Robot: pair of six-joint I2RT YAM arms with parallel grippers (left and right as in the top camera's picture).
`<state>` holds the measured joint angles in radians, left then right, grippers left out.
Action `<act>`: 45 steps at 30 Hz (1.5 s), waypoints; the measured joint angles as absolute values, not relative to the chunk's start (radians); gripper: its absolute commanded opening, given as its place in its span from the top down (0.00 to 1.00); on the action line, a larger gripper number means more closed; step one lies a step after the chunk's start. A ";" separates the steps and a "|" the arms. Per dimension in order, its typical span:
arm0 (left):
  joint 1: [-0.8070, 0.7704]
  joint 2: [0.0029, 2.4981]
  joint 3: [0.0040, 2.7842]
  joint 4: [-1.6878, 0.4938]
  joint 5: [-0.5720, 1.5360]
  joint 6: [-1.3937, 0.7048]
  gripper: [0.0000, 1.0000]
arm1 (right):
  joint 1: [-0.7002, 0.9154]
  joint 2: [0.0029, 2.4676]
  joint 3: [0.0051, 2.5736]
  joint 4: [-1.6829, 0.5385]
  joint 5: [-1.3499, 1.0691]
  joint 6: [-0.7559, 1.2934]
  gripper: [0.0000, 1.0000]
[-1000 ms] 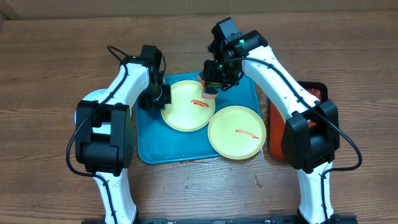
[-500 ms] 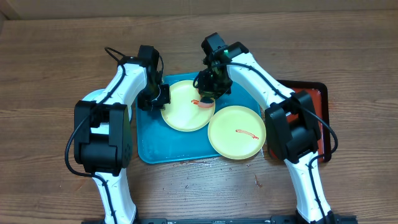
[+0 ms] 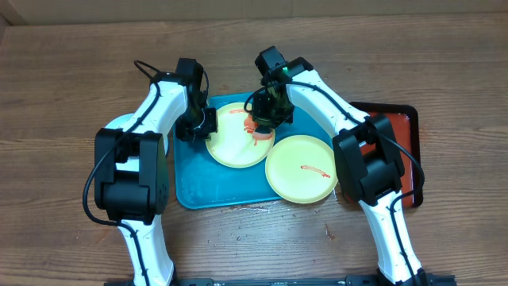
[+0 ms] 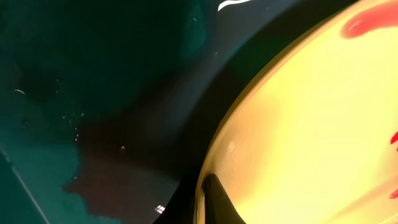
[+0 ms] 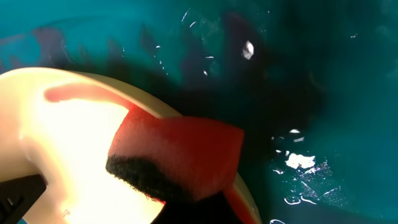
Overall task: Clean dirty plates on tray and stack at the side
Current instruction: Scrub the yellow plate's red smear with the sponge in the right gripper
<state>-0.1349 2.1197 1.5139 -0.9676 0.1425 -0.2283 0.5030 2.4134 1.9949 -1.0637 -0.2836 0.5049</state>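
As left end effector (image 3: 204, 126) pinches glossy plate (image 3: 236, 147), right end effector (image 3: 263, 122) apparently clamps sponge (image 5: 180, 152)

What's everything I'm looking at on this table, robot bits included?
plates: two, pale yellow-green, red-smeared; far plate inside the teal tray, near plate overhanging its right rim
teal tray: one, table centre
red tray: one, black-rimmed, right side
sponge: one, red with dark underside, on far plate
table: one, brown wood
left gripper: shut on far plate's left rim
right gripper: shut on sponge
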 measured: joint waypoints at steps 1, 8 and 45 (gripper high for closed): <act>-0.135 2.120 1.514 -0.968 0.142 -0.228 0.96 | 0.503 2.414 1.995 -1.060 -0.289 0.506 0.96; -0.135 2.120 1.514 -0.967 0.142 -0.228 0.96 | 0.506 2.426 1.995 -1.019 -0.361 0.516 0.96; -0.112 2.120 1.510 -0.963 0.173 -0.224 0.96 | 0.589 2.434 2.022 -0.961 -0.233 0.470 0.96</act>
